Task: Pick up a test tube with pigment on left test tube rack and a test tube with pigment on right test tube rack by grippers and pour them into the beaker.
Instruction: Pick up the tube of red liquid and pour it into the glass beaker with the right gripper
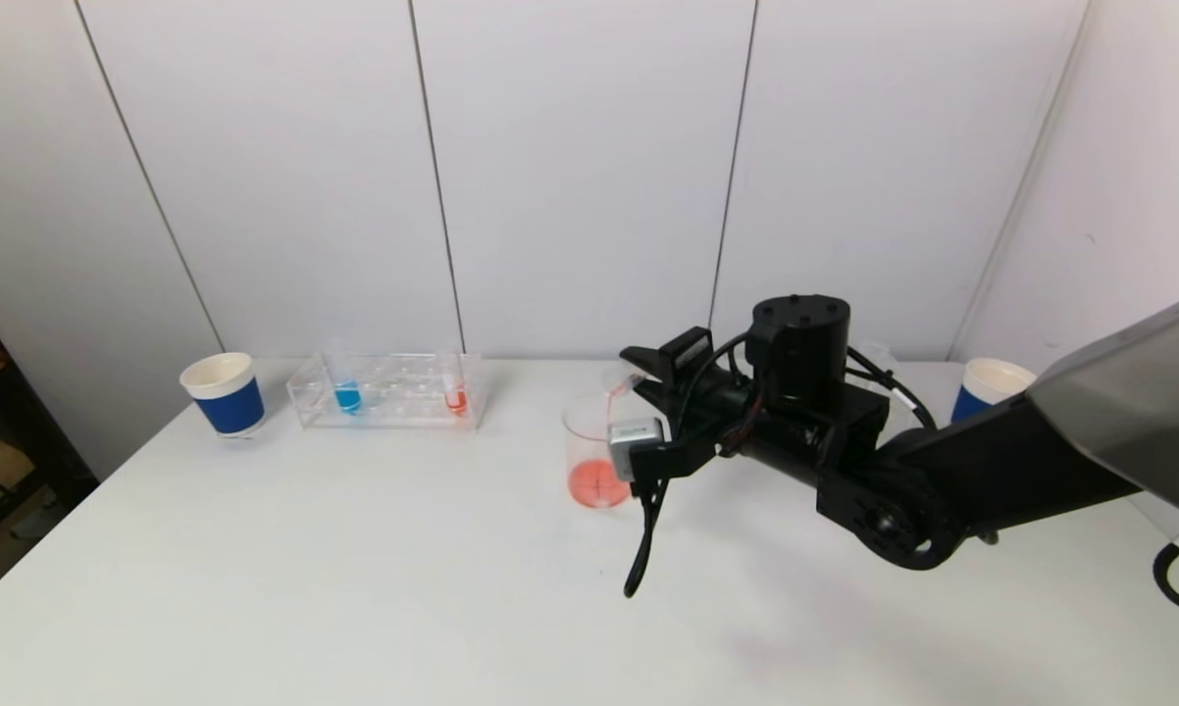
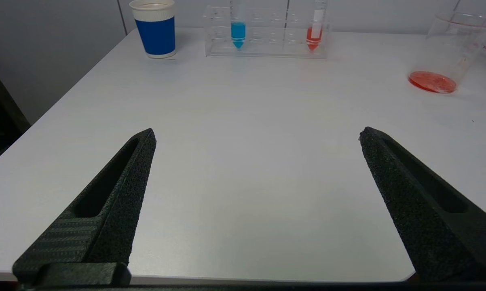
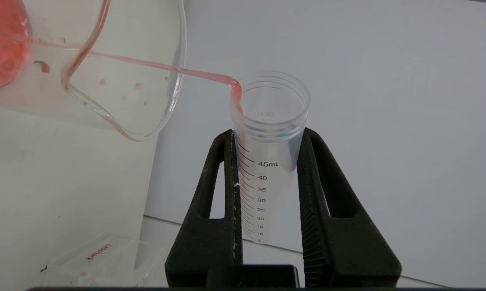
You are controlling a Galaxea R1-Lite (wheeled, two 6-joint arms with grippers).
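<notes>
My right gripper (image 1: 640,397) is shut on a clear graduated test tube (image 3: 267,169) and holds it tipped over the glass beaker (image 1: 594,451) at the table's middle. A thin red stream (image 3: 146,62) runs from the tube's mouth into the beaker (image 3: 154,101), which has red liquid (image 1: 597,482) at its bottom. The tube looks nearly drained. The left clear rack (image 1: 388,392) holds a blue tube (image 1: 347,395) and a red tube (image 1: 456,397). My left gripper (image 2: 257,131) is open and empty, well above the table's front left, out of the head view.
A blue and white paper cup (image 1: 225,394) stands left of the left rack. Another cup (image 1: 987,387) stands at the far right behind my right arm. The right rack (image 3: 105,258) shows at the bottom left of the right wrist view.
</notes>
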